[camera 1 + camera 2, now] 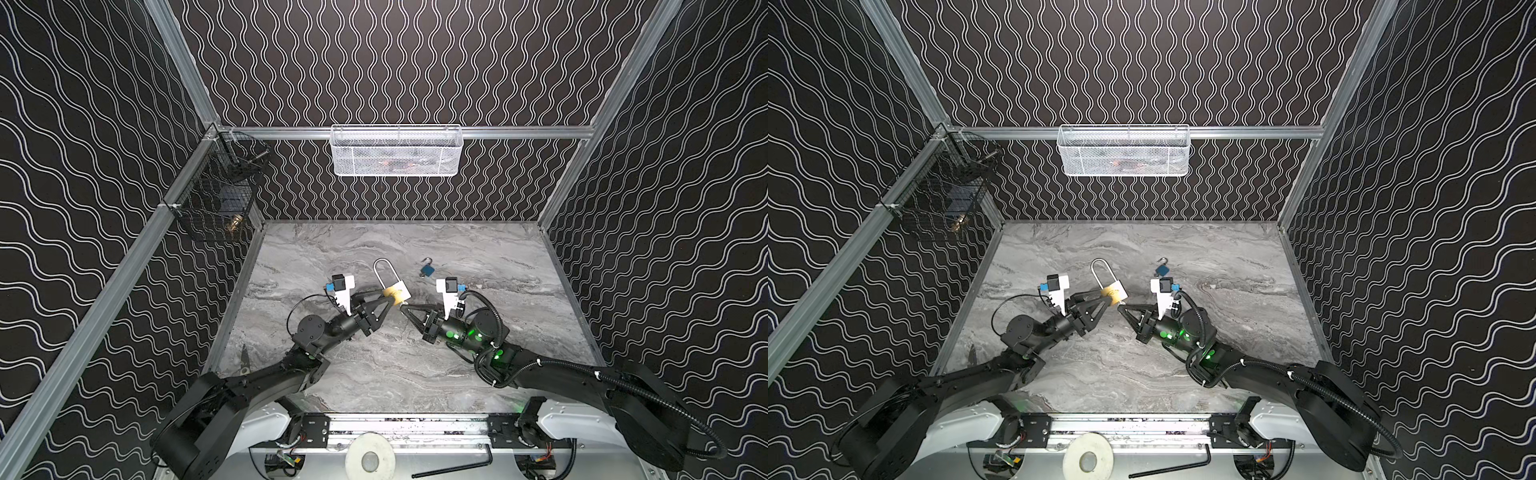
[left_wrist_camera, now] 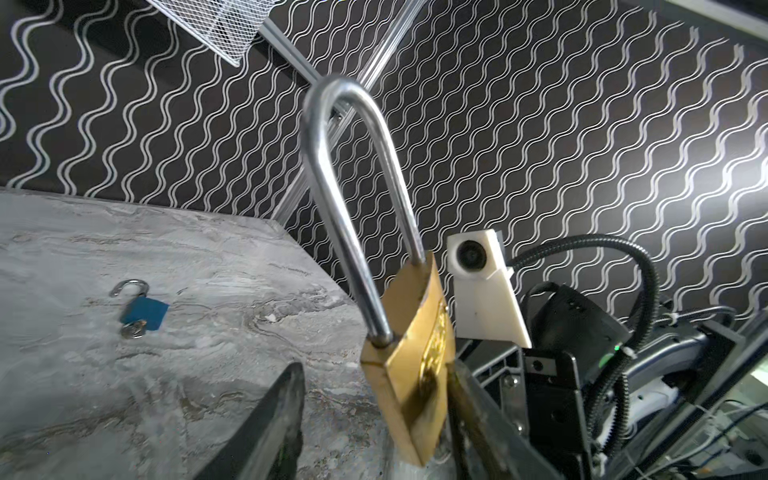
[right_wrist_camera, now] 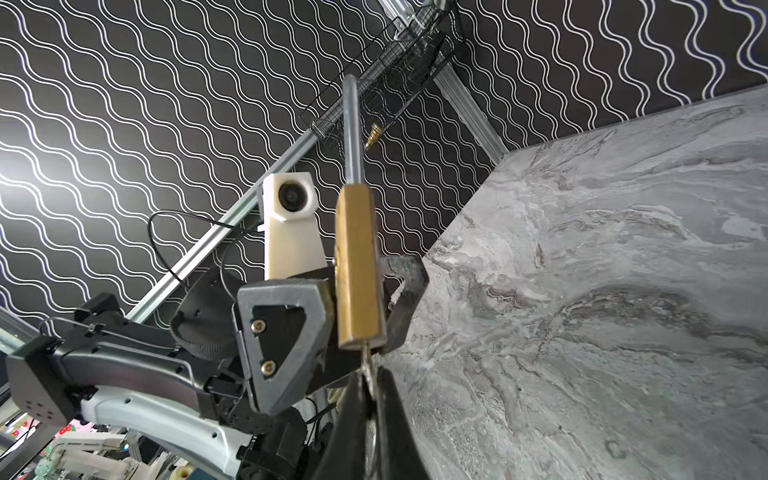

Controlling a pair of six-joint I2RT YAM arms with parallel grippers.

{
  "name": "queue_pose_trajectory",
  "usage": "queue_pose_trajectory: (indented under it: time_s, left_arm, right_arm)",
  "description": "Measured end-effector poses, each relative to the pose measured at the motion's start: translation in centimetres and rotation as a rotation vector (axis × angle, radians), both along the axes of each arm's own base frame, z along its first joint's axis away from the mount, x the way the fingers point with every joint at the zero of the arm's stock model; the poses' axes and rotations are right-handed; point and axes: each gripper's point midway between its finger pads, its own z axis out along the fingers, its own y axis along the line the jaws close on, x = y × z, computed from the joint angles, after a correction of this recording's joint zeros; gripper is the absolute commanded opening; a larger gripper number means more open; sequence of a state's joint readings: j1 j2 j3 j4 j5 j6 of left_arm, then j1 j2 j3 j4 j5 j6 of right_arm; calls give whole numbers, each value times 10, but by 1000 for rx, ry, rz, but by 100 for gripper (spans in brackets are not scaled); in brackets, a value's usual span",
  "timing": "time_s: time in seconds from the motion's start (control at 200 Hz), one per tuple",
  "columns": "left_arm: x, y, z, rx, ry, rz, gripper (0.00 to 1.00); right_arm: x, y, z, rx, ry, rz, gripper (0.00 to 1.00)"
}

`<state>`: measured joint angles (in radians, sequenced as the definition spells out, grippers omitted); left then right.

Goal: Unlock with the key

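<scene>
Looks like the key [image 3: 366, 361] is in the brass padlock [image 2: 415, 365], pinched tight by the right claw [image 3: 370, 376]; the left claw [image 1: 388, 296] sits half-open around the body, so clamp first, then twist.

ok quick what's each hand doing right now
left hand: open around the padlock, gap on one side
right hand: shut on the key, which is in the padlock

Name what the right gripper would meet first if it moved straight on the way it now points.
Probably the brass padlock: the right gripper points at its bottom end, and the key it holds enters the body there, with nothing between.
</scene>
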<state>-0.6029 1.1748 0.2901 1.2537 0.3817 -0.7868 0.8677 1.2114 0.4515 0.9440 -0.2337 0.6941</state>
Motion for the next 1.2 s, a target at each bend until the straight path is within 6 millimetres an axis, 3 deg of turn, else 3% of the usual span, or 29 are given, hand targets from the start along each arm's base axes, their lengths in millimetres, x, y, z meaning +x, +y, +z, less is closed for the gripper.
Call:
queue_pose_trajectory:
  time_s: [0.28, 0.52, 0.691, 0.771, 1.201]
  left_arm:
    - [-5, -8, 23, -50, -61, -66, 39]
    - [-5, -18, 20, -60, -35, -131, 26]
    - [-7, -22, 23, -98, -26, -175, 12]
    - [-9, -21, 26, -107, -35, -181, 0]
    - [-1, -32, 38, -137, 8, -258, 0]
  right_arm:
    - [-2, 1, 5, 18, -11, 15, 0]
    - [-1, 0, 8, 25, -17, 12, 0]
    - [1, -1, 8, 24, -16, 5, 0]
    - [1, 0, 10, 30, -21, 9, 0]
    - [6, -4, 23, 78, -39, -23, 0]
